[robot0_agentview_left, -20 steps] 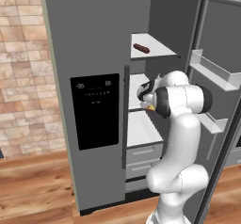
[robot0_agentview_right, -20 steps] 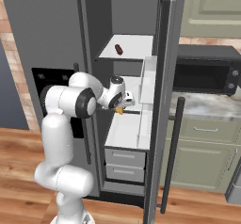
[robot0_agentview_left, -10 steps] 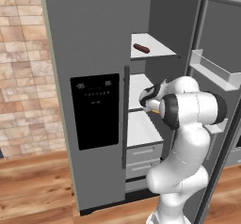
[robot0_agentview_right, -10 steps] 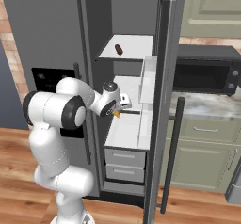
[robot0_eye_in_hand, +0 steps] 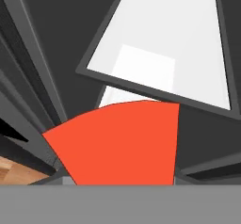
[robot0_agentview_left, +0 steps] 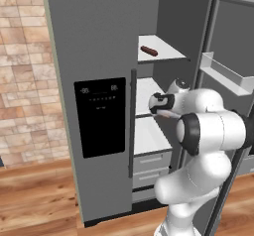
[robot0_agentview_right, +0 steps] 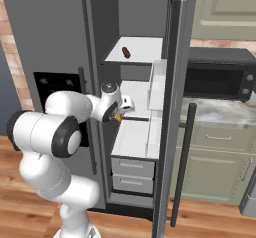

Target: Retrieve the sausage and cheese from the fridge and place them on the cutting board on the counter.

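1. Red fills the lower middle of the hand view: the red face of the cheese [robot0_eye_in_hand: 120,143] sits hard against the camera, from about 7 o'clock round to 5 o'clock, with the fridge's white shelves beyond it at 12 o'clock.

2. Partly closed around that wedge is how the gripper [robot0_agentview_right: 120,116] reads; a sliver of yellow-orange shows under the hand in the right base view, so I judge the cheese to be in its grasp, though the fingertips themselves are hidden.

3. Compared with a second ago, the elbow has swung outward and the hand has drawn back toward the fridge [robot0_agentview_left: 94,106] opening, at the front edge of the middle shelf. The jaws have barely altered their spread over that time, which fits a steady hold on the wedge.

4. Up on the top shelf, at 12 o'clock from the hand, the sausage [robot0_agentview_left: 149,50] lies untouched, well apart from the gripper.

5. In the right base view the counter [robot0_agentview_right: 220,114] sits at 3 o'clock, past the open door; the cutting board cannot be made out.

6. Judgement: the cheese is on its way out, roughly a quarter of the job; carrying it to the board and fetching the sausage remain.
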